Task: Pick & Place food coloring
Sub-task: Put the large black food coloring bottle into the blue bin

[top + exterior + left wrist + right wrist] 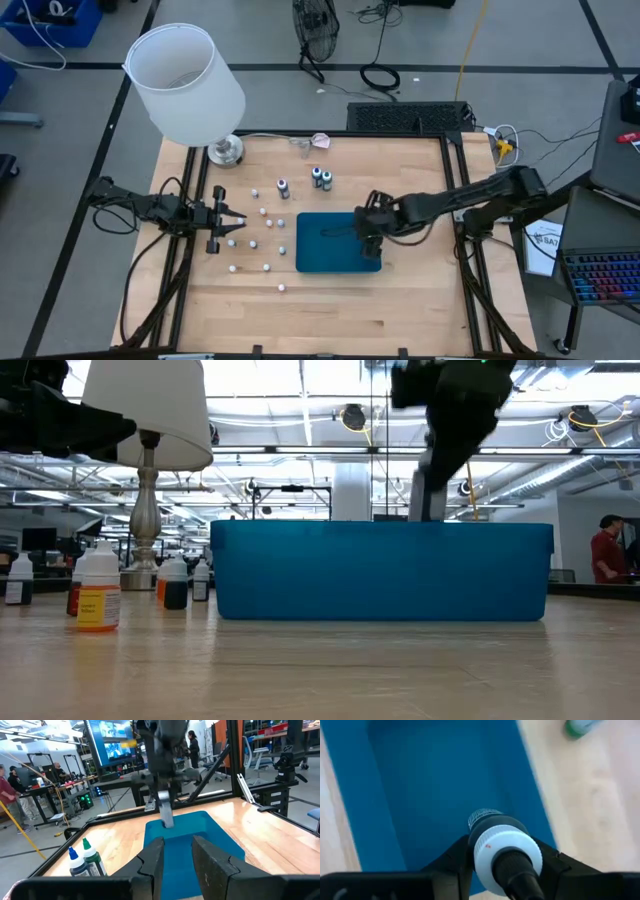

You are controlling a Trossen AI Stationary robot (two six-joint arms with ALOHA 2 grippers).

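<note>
My right gripper [370, 240] hangs over the right part of the flat teal tray [325, 250], shut on a small food coloring bottle [506, 851] with a white round part and a dark narrow end. The left wrist view shows this gripper [167, 815] above the tray. Three more bottles [283, 187] [317, 176] [326, 181] stand upright on the wood beyond the tray's far edge. Several whitish pieces [265, 240] lie scattered left of the tray. My left gripper [232, 222] waits open at the table's left side, pointing level toward the tray, with nothing between its fingers. My right gripper pinches the bottle's white round part [490, 851] between its two fingers, one on each side. The fingers slant steeply down from the table's right side. The bottle is lifted clear above the tray's floor, its dark narrow end [520, 877] toward the wrist.
A lamp with a white shade [185, 80] and a metal foot [225, 150] stands at the far left corner. A small pinkish thing [320, 142] lies at the far edge. Bare wood stretches along the near edge and right of the tray. People show in the room beyond.
</note>
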